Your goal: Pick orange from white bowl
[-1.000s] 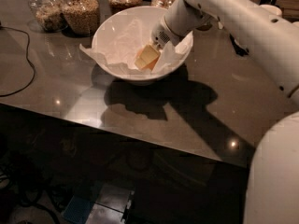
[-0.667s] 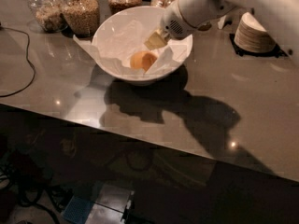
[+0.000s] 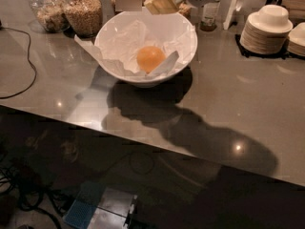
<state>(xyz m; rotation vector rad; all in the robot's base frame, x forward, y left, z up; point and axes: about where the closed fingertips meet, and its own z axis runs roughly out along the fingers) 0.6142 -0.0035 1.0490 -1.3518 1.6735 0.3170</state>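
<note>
The orange (image 3: 151, 58) lies in the white bowl (image 3: 110, 34), on the crumpled white paper that lines it, a little right of the bowl's middle. The bowl stands on the grey countertop near the back. My gripper (image 3: 161, 1) hangs above the bowl's far rim, well clear of the orange, with a pale yellow block in it. The arm runs off the top edge to the right.
Two glass jars of grains (image 3: 85, 11) stand behind the bowl on the left. Stacks of smaller white dishes (image 3: 269, 28) stand at the back right. A black cable (image 3: 26, 78) loops over the counter's left side. The counter's front edge (image 3: 143, 144) crosses the lower half.
My gripper was down in the bowl by the orange. It has risen up and back to the far rim, and the arm has swung away. The orange stays in the bowl.
</note>
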